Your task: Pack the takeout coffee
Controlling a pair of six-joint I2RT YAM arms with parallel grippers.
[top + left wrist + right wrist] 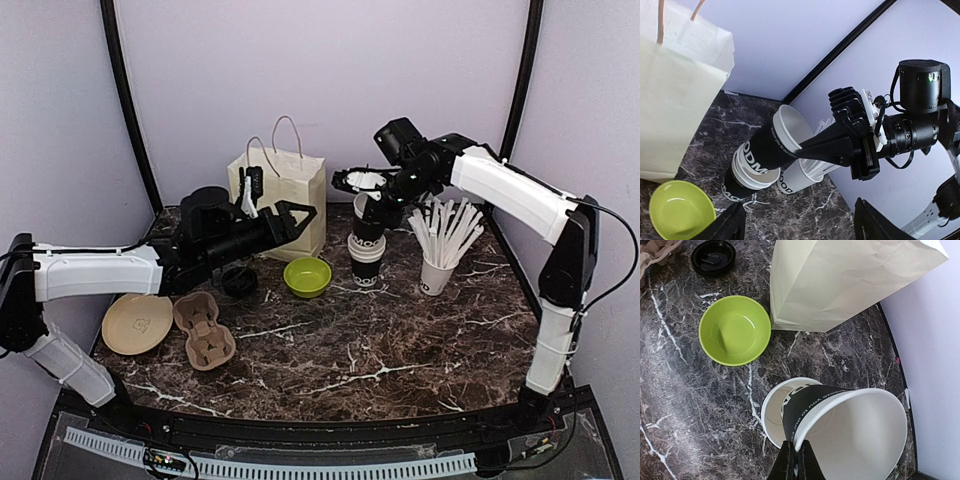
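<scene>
My right gripper [378, 193] is shut on the rim of a black paper coffee cup [362, 183], holding it tilted just above a stack of black cups [367, 258] at the table's back middle. In the right wrist view the fingers [796, 462] pinch the held cup's white rim [850, 425] over the stack's open top [774, 412]. My left gripper [298, 222] is open and empty in front of the paper bag [285, 190]. Its camera sees the held cup [772, 147], the stack [745, 177] and the right gripper [850, 142]. A black lid [238, 280] lies on the table.
A lime-green bowl [307, 277] sits left of the stack. A white cup with straws [437, 268] stands to its right. A cardboard cup carrier [205, 330] and a beige round plate [137, 323] lie front left. Walls stand close behind.
</scene>
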